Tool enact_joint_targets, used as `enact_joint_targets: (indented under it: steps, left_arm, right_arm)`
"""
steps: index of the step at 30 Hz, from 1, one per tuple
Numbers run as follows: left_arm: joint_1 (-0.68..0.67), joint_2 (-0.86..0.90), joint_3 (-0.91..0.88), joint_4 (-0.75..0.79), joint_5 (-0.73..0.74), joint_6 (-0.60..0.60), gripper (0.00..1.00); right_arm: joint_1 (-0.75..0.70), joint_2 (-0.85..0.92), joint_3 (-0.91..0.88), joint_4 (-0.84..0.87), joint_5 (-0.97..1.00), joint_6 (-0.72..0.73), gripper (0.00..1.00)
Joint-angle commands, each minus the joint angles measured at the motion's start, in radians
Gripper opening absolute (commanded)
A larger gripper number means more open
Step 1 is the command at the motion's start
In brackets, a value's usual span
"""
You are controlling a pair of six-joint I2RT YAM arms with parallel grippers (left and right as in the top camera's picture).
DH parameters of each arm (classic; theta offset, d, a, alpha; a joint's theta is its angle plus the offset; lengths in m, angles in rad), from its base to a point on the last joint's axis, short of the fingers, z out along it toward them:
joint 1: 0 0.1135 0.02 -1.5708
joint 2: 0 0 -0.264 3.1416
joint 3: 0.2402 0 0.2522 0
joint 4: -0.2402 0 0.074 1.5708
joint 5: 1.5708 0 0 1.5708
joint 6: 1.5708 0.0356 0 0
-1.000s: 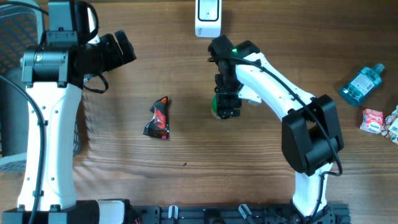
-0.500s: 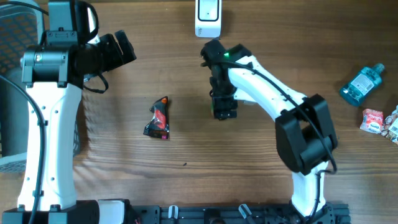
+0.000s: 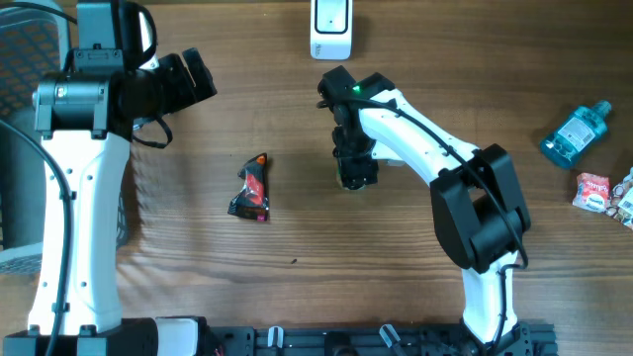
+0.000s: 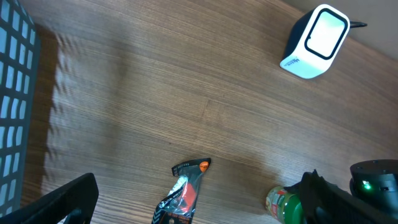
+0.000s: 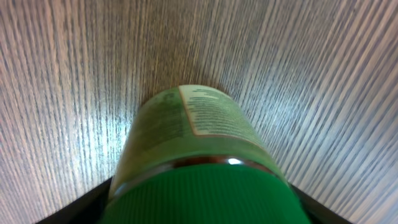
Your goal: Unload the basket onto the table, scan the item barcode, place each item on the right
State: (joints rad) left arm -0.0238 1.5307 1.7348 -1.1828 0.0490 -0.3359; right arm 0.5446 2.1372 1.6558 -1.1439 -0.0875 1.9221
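Green-capped green plastic bottle (image 5: pixel 199 137), centre frame: right gripper (image 3: pixel 356 178) is narrowing onto it, starting pickup for scanning, hold unconfirmed; left gripper (image 3: pixel 195 76) is idling wide.

Wood-grain worktop (image 4: pixel 155 93) fills the frame. White scanner (image 4: pixel 317 41) near top-right corner, lit face tilted up. Red-black snack packet (image 4: pixel 183 196) lies flat at bottom edge, centre. Green bottle (image 4: pixel 283 204) at bottom right, partly covered by the black right arm (image 4: pixel 354 193) with a green light. Grey mesh basket (image 4: pixel 12 112) along left edge. One black claw finger (image 4: pixel 62 200) bottom-left corner, touching nothing.
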Motion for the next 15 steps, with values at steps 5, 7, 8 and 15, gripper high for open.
enact_joint_targets:
  steps: [5,7,8,15]
  left_arm:
    - [0.006,0.007,-0.003,0.000,-0.014,-0.010,1.00]
    - [0.006,0.007,-0.003,0.000,-0.014,-0.010,1.00]
    - [0.006,0.007,-0.003,0.000,-0.014,-0.010,1.00]
    - [0.006,0.007,-0.003,0.000,-0.014,-0.010,1.00]
  right_arm:
    - [-0.003,0.013,0.005,0.042,0.051,-0.314,0.73]
    - [-0.003,0.013,0.005,0.080,0.059,-0.476,0.73]
    - [-0.005,0.012,0.005,0.112,0.058,-0.587,0.73]
    - [-0.026,0.011,0.007,0.163,-0.002,-1.331,0.75]
